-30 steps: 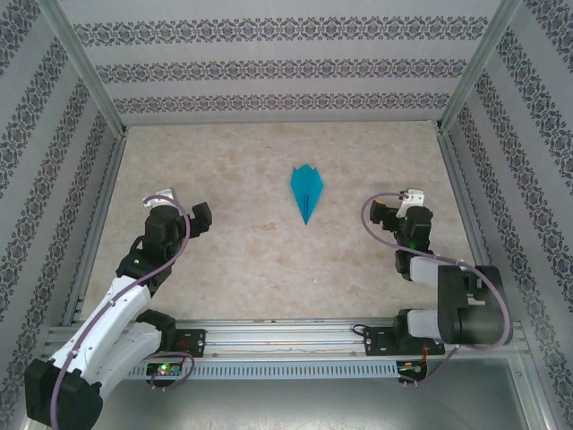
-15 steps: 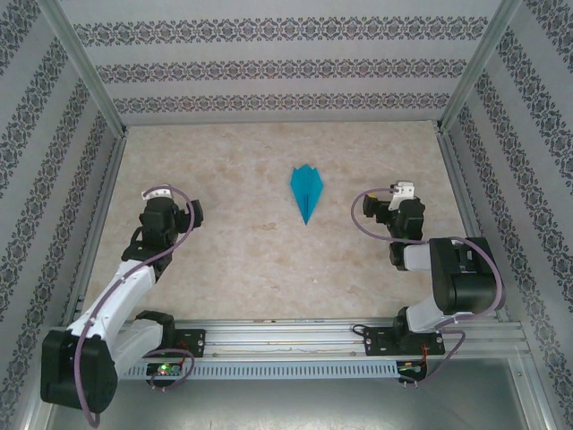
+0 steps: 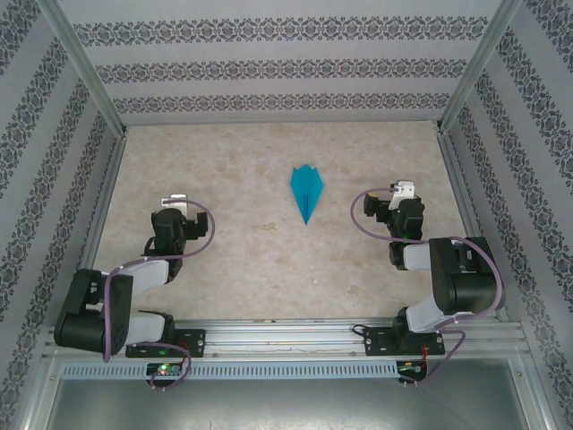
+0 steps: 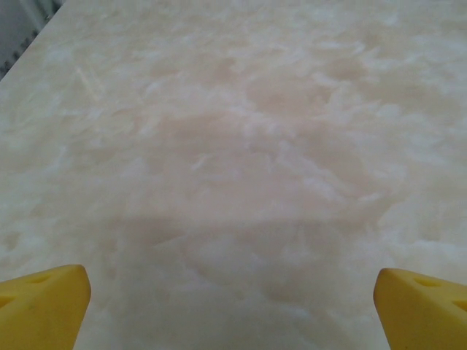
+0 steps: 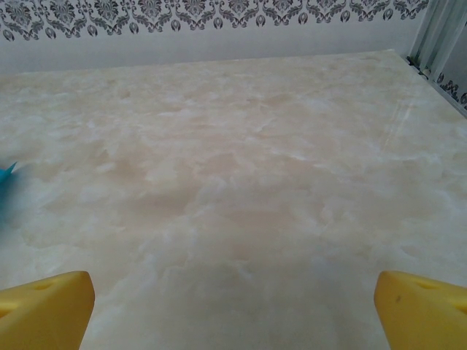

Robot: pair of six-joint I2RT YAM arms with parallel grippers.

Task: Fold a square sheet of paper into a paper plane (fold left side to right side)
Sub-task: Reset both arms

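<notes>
Jaws spread wide on both sides — left gripper (image 4: 233, 310) and right gripper (image 5: 233, 310) hold nothing, low over the table (image 3: 233, 260). Between them, apart from both, the paper plane (image 3: 305, 190) lies flat — nose toward the bases.

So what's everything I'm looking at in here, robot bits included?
paper plane: one, teal-blue, flat mid-table, pointed end toward the arms.
table: one, beige marbled, under everything.
walls: three, white with dark patterned bands, around the table.
metal rail: one, silver, near edge, carrying the arm bases.
left gripper: one, yellow fingertips, open, over bare table, near left.
right gripper: one, yellow fingertips, open, near right, plane off to its left.
</notes>
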